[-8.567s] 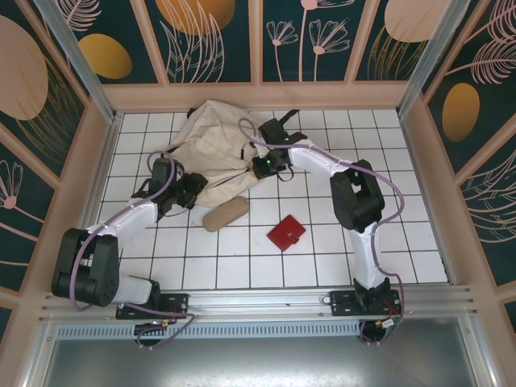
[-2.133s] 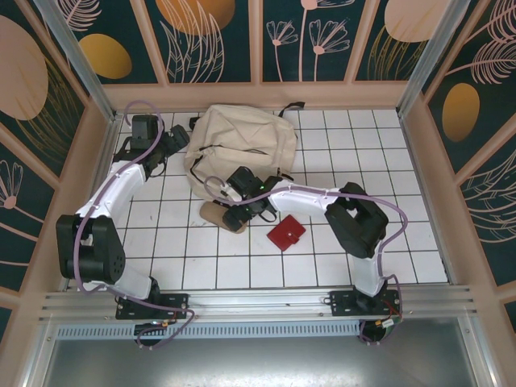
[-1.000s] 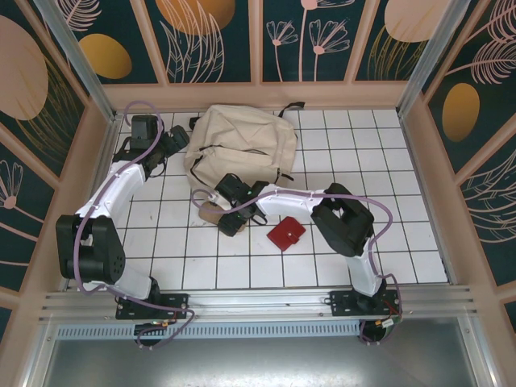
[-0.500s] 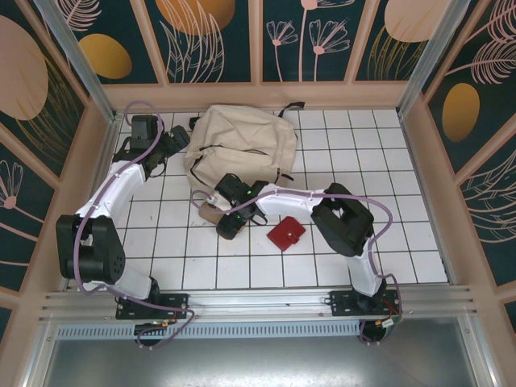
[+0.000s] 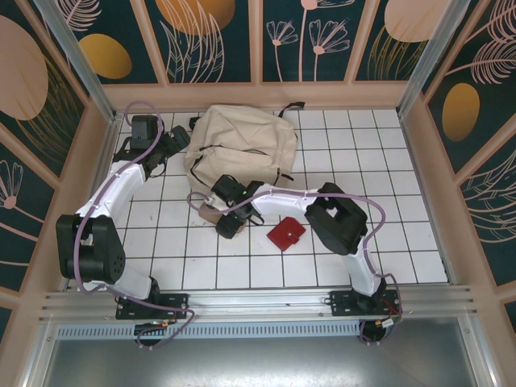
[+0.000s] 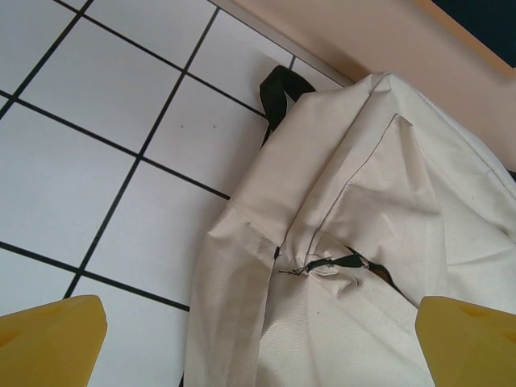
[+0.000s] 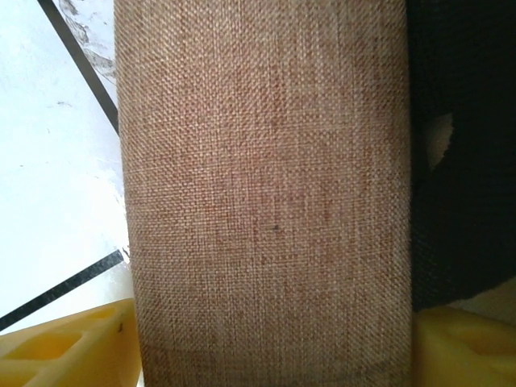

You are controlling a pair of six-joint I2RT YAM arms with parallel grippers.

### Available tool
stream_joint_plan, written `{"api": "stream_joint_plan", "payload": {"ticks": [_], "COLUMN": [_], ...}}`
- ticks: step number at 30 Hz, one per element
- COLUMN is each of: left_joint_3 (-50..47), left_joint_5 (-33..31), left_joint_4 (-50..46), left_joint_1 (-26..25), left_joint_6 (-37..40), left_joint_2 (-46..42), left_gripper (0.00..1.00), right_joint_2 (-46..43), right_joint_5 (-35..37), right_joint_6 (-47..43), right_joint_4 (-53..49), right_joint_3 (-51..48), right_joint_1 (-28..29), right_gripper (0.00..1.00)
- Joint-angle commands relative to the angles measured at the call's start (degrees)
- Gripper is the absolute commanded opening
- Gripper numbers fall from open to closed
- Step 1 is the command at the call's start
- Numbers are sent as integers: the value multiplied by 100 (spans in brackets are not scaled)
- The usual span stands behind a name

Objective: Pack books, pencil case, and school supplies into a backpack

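The cream backpack [image 5: 242, 137] lies at the back of the tiled floor, its zip seam [image 6: 339, 262] below my left wrist. My left gripper [image 5: 172, 143] hovers open at the backpack's left edge, its yellow fingertips [image 6: 48, 339] wide apart with nothing between them. The tan-brown pencil case [image 5: 207, 214] lies just in front of the backpack. My right gripper [image 5: 228, 219] sits over it, closing on it, and the woven fabric [image 7: 266, 201] spans the whole gap between both pads [image 7: 64, 347]. The red square supplies case [image 5: 286, 234] lies to the right. The books are out of view.
A black strap [image 6: 278, 89] pokes out from under the backpack near the back wall. Wooden walls [image 5: 89, 185] close the floor on three sides. Open white tiles [image 5: 387, 234] stretch to the right of the red case and along the front.
My right gripper has moved from the backpack down onto the pencil case, covering more of it. The left arm and backpack have moved; the red case has not.
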Motion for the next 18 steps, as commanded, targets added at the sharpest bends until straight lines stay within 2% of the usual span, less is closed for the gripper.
{"api": "stream_joint_plan", "payload": {"ticks": [1, 5, 15, 18], "left_joint_3": [131, 140, 140, 179], "left_joint_5": [95, 108, 711, 829], "left_joint_4": [-110, -108, 107, 190], "left_joint_1": [38, 43, 27, -39], "left_joint_6": [29, 33, 349, 439], "left_joint_2": [72, 70, 248, 311], "left_gripper": [99, 99, 95, 95], "right_joint_2": [120, 14, -1603, -2139], "right_joint_5": [133, 211, -117, 27], "right_joint_6": [-134, -130, 62, 198], "right_joint_4": [-180, -217, -535, -772], "right_joint_3": [171, 163, -692, -992], "right_joint_1": [45, 43, -189, -298], "right_gripper": [76, 61, 59, 59]}}
